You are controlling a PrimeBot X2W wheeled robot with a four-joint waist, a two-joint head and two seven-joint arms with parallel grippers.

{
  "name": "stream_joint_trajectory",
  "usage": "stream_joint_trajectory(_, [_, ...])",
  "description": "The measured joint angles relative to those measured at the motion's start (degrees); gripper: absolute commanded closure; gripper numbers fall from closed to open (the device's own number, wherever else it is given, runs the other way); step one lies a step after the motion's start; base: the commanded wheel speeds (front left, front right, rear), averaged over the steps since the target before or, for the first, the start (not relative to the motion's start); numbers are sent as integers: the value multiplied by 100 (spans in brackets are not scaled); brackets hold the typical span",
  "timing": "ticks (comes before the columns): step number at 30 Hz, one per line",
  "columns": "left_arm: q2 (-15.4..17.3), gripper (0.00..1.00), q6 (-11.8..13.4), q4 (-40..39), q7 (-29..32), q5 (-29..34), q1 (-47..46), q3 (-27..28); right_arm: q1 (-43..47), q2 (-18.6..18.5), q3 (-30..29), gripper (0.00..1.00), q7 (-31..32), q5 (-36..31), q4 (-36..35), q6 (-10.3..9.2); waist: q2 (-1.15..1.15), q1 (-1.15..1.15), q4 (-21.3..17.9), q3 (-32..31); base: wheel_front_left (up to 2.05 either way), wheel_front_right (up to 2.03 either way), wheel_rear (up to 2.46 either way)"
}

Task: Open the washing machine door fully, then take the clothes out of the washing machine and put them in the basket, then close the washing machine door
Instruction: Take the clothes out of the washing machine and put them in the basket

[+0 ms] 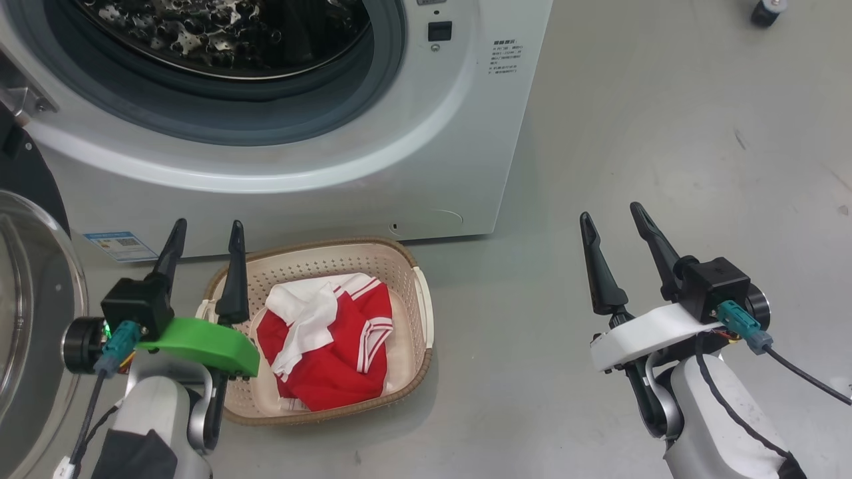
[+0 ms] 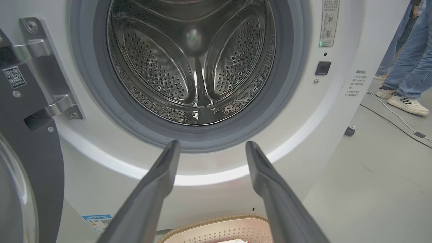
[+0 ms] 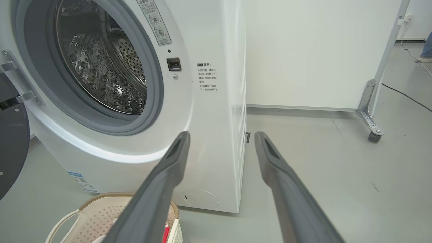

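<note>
We see the washing machine with its round mouth uncovered. The washing machine door is swung out on the machine's left, its glass bowl at the left edge of the head view and its black rim hanging from the metal hinge. Through the grey rubber ring we look into the drum, with its shiny perforated steel wall and ribs. The basket sits on the grey floor just in front of the machine, below the mouth, and the clothes lie bunched inside it, red with white stripes and a white panel on top. Our left gripper hovers over the basket's left rim with its fingers spread wide and nothing between them, pointing toward the machine's front. Our right gripper hangs well to the right over the floor, its fingers also wide apart and empty. In the left wrist view a person's legs in jeans stand beyond the machine's right side, near a cable on the floor.
</note>
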Motion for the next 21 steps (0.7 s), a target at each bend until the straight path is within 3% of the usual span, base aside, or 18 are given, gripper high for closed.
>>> stream_joint_trajectory(21, [3, 0, 313, -730, 26, 154, 1227, -144, 506, 23, -56, 0, 0, 0, 21, -9, 0, 0, -91, -581, 0, 0, 0])
